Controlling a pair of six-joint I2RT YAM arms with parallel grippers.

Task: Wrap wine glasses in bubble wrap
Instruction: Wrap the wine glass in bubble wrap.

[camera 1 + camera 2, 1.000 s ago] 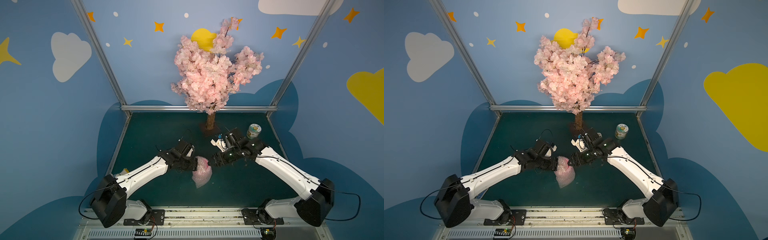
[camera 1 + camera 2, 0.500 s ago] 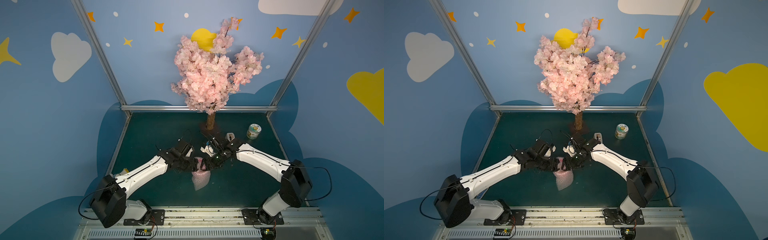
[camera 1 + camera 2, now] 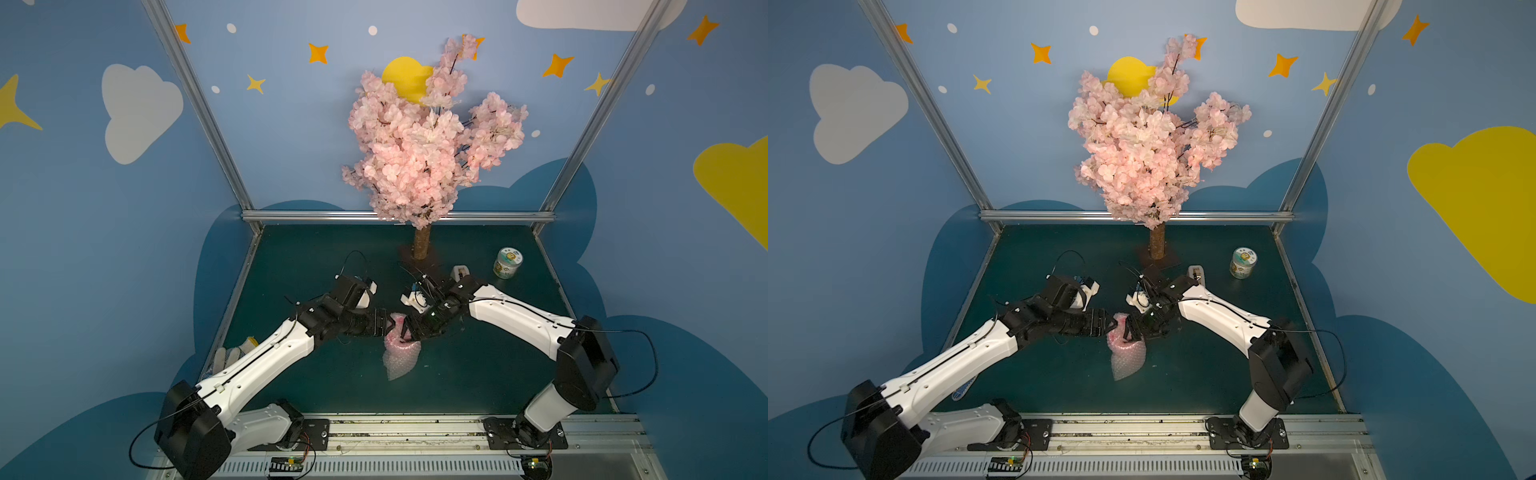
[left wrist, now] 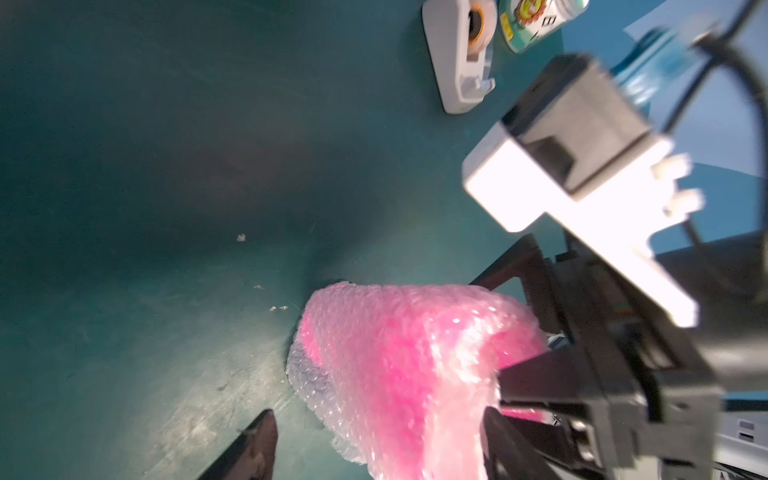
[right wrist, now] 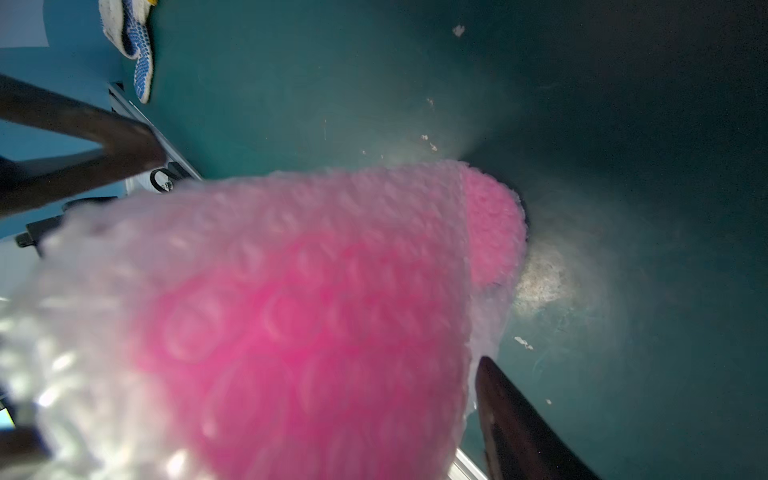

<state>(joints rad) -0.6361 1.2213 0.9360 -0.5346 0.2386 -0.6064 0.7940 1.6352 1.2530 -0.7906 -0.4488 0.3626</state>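
Holds wrapped goblet [image 4: 415, 357] in clamped right tool [image 3: 409, 332], left tool [image 3: 388, 326] spread open around it, mid-wrap; next likely needs tucking loose near end of wrap [image 3: 398, 365].

No legible text anywhere; print on the jar [image 3: 507, 263] label too blurred.

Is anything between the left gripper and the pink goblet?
Only the bubble wrap already around the goblet. The left gripper has its jaws open, straddling the bundle, and the right gripper grips it from the opposite side. Nothing else visible intervenes.
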